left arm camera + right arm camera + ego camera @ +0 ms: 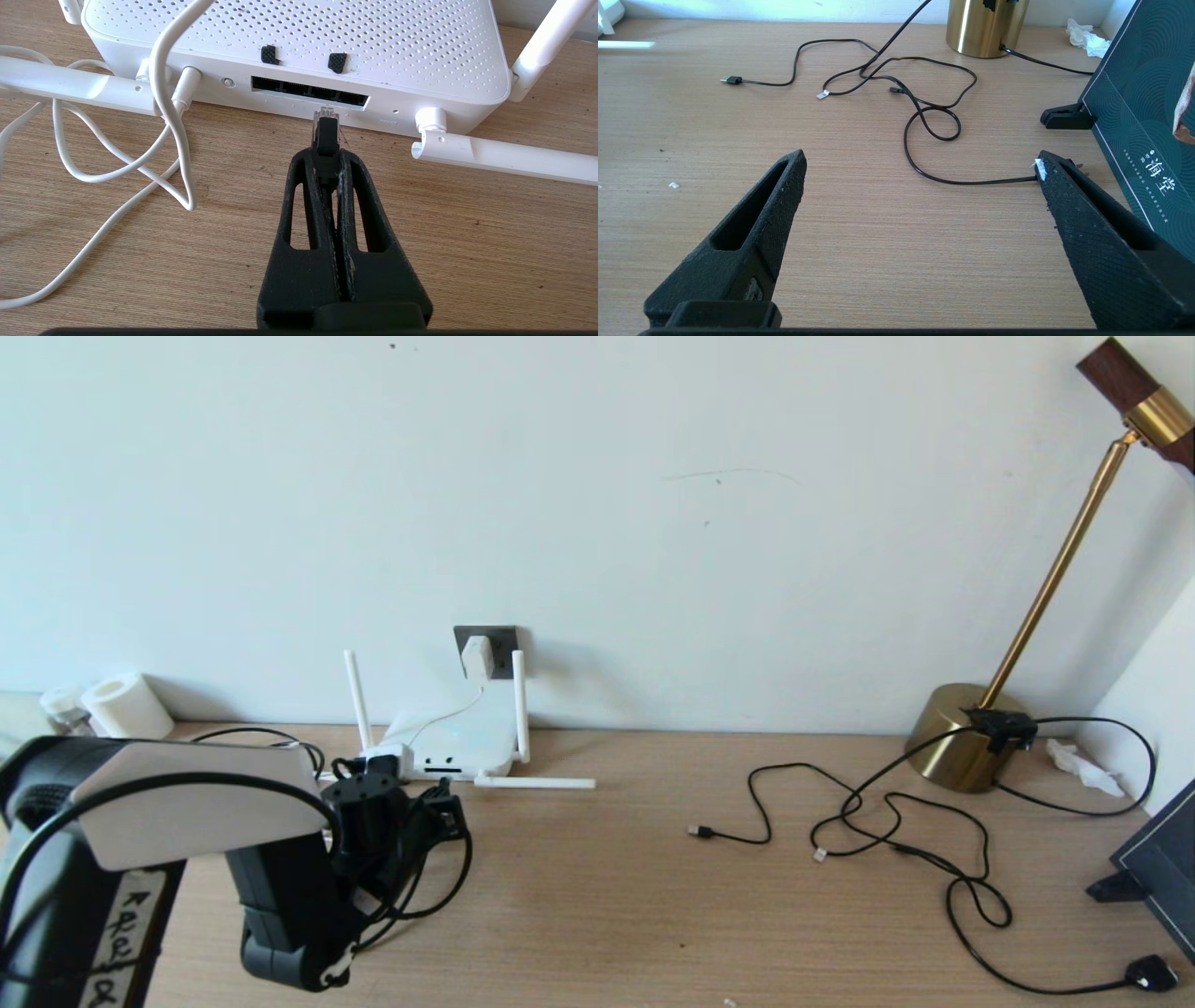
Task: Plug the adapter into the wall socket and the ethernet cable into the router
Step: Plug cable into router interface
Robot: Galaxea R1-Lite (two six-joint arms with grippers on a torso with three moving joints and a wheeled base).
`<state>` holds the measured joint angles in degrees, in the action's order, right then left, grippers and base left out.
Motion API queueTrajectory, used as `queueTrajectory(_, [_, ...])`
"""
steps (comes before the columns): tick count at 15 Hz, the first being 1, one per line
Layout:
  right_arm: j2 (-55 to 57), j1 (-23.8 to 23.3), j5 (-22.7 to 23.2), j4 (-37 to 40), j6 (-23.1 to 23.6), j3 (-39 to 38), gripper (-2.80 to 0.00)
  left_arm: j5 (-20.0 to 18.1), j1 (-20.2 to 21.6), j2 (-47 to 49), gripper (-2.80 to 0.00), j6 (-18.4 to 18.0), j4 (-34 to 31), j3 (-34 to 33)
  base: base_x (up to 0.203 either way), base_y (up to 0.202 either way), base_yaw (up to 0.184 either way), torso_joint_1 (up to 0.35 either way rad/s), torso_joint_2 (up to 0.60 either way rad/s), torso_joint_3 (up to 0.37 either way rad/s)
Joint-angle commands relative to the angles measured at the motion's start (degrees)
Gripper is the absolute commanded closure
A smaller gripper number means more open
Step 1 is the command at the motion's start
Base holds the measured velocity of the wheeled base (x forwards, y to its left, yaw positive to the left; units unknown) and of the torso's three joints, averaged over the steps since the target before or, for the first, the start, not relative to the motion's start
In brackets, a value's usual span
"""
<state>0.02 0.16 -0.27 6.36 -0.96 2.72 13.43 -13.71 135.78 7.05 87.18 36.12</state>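
The left end effector (325, 156) is clamped on the ethernet cable (325, 135), its clear tip just short of the router (299, 42) ports at 12 o'clock. The right end effector (920, 163) hangs open over the desk (859, 242). The adapter (477, 658) sits in the wall socket (502, 639).

Most of ethernet cable (326, 135) hidden between fingers (303, 205)

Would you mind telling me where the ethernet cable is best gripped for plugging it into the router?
By the black boot of the ethernet cable, just behind the clear tip, from the desk side opposite the router ports. The left gripper holds it so, tip free and pointing at the slots.
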Motion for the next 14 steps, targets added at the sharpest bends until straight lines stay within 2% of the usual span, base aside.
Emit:
queueTrajectory(1, [0.0, 0.0, 0.0, 0.1, 0.0, 0.0, -2.80, 0.1, 0.1, 0.0, 0.00, 0.1, 0.5, 0.1, 0.000, 0.000, 0.000, 0.000, 0.00, 0.000])
queueTrajectory(11, [0.0, 0.0, 0.0, 0.1, 0.0, 0.0, -2.80, -1.3, 1.0, 0.6, 0.00, -1.4, 0.5, 1.6, 0.000, 0.000, 0.000, 0.000, 0.00, 0.000])
queueTrajectory(14, [0.1, 0.0, 0.0, 0.1, 0.0, 0.0, -2.80, -2.9, 1.5, 1.0, 0.00, -3.0, 0.5, 1.9, 0.000, 0.000, 0.000, 0.000, 0.00, 0.000])
